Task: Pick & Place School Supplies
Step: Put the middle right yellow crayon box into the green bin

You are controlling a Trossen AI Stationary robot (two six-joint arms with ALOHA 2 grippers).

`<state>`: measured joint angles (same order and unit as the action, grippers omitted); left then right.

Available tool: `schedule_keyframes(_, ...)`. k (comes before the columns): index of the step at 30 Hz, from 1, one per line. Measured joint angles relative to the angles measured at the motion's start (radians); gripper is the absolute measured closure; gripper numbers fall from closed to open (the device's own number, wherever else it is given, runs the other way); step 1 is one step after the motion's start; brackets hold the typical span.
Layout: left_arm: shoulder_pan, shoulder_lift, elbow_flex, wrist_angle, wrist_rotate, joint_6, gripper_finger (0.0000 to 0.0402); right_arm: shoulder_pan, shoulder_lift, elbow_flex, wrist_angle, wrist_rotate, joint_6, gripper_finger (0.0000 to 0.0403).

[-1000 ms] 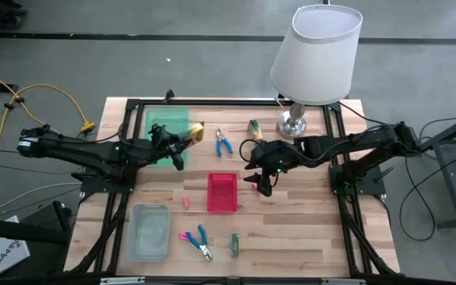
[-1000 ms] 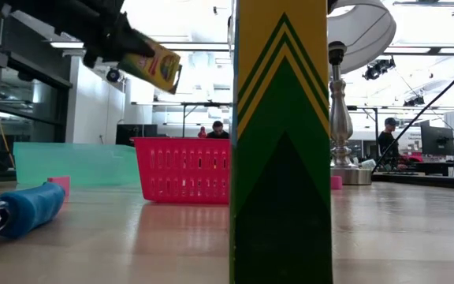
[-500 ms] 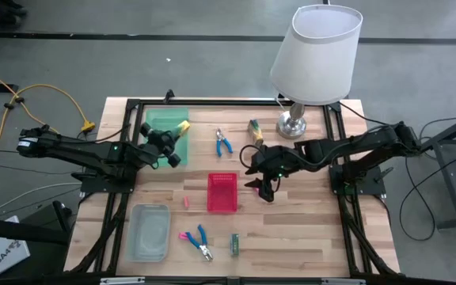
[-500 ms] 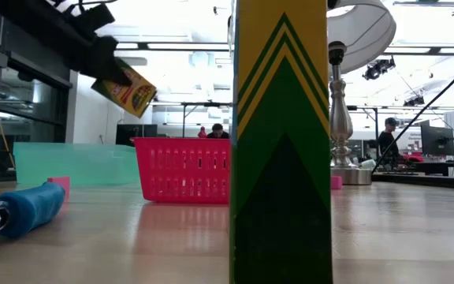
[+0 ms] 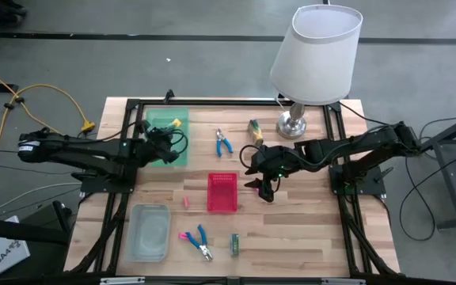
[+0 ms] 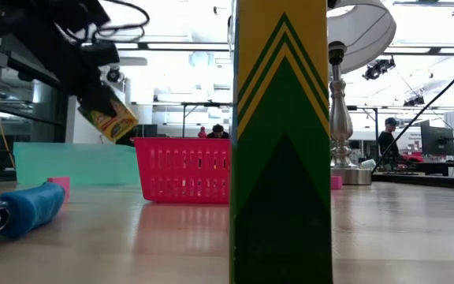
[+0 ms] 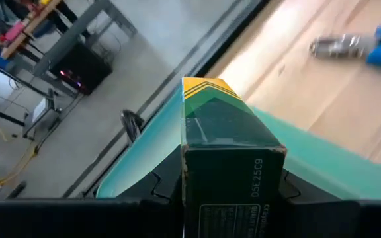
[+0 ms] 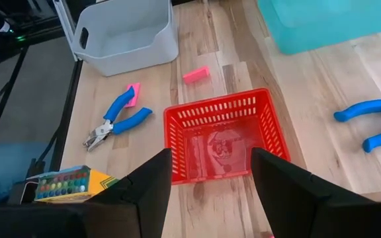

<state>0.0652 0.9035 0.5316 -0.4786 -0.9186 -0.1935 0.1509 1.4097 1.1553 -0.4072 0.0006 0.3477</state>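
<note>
Here the left gripper point(image 5: 167, 139) is clamped on a green-and-yellow cardboard box point(image 7: 227, 155), its long axis pointing forward and down, hanging just above the flat, smooth green tray point(image 5: 155, 120); the right gripper point(image 5: 263, 187), fingers apart and empty, hovers beside the red mesh basket point(image 5: 222, 193), farther off

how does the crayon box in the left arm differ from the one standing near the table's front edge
The held crayon box is off the table, tilted, clamped in the left gripper above the green tray. The front crayon box stands free on the wood, with no gripper near it; the right gripper hangs open beside the red basket. Both boxes are green and yellow cardboard.
</note>
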Motion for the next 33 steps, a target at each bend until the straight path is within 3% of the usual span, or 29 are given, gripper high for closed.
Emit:
schedule_keyframes(9,0.118,0.135,0.000,0.000,0.098,0.154,0.0298,0.000,0.000,0.000,0.000,0.000,0.022,0.0205)
schedule_keyframes(17,0.185,0.229,0.000,0.027,0.085,0.288,0.0298,0.000,0.000,0.000,0.000,0.000,0.022,0.0205)
schedule_keyframes(29,0.280,0.245,0.000,0.098,0.086,0.466,0.0298,0.000,0.000,0.000,0.000,-0.002,0.022,0.0205)
schedule_keyframes(33,0.330,0.245,0.000,0.098,0.134,0.496,0.0298,0.000,0.000,0.000,0.002,-0.003,0.022,0.0205)
